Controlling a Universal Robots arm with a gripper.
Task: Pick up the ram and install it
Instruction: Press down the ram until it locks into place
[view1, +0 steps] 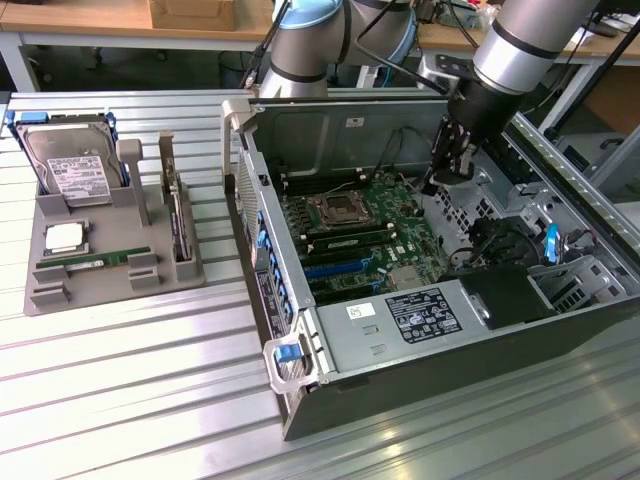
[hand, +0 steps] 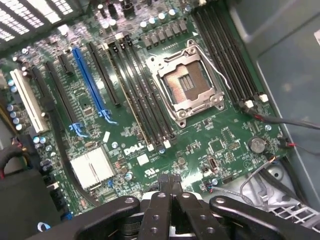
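The ram (view1: 93, 262), a thin green stick with a white label, lies flat in the front slot of the grey holder tray (view1: 60, 292) at the exterior view's left. My gripper (view1: 441, 172) hangs far from it, inside the open computer case over the motherboard (view1: 372, 240) at its far right side. In the wrist view the gripper (hand: 170, 181) has its black fingers pressed together with nothing between them. Beyond them lie the motherboard (hand: 210, 142), the open CPU socket (hand: 189, 82) and long black memory slots (hand: 139, 97) on both sides of the socket.
The tray also holds a silver hard drive (view1: 70, 165), a CPU chip (view1: 66, 238) and an upright expansion card (view1: 178, 225). The case walls (view1: 250, 210) stand between tray and motherboard. Cables (view1: 490, 240) and a power supply (view1: 405, 320) crowd the case's near end.
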